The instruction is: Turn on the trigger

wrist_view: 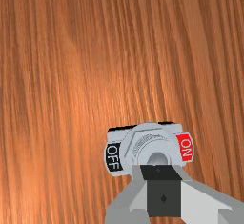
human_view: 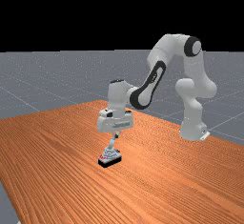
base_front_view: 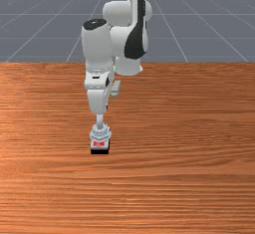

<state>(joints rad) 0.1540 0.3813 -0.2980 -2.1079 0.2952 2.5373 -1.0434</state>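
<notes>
Grey toggle trigger (wrist_view: 140, 142) on orange-brown wood table (wrist_view: 57, 75), beneath my grey two-finger gripper (wrist_view: 163, 168), fingers pressed together. Slim grey lever (human_view: 112, 143) seems tilted away from red ON label (wrist_view: 185, 147): approach made, throw left to do.

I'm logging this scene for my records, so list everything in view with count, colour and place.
Switch: one, grey with a black base, on the table, under the gripper
Lever: one, light grey, rising from the switch toward the gripper
ON label: one, red with white letters, on the switch
OFF label: one, black with white letters, across the switch from ON
Table: one, orange-brown wood, under the switch
Floor: one, grey with pale lines, beyond the table
Arm: one, white and grey with black parts, reaching from the far view's right
Gripper: one, mostly white and grey, above the switch
</notes>
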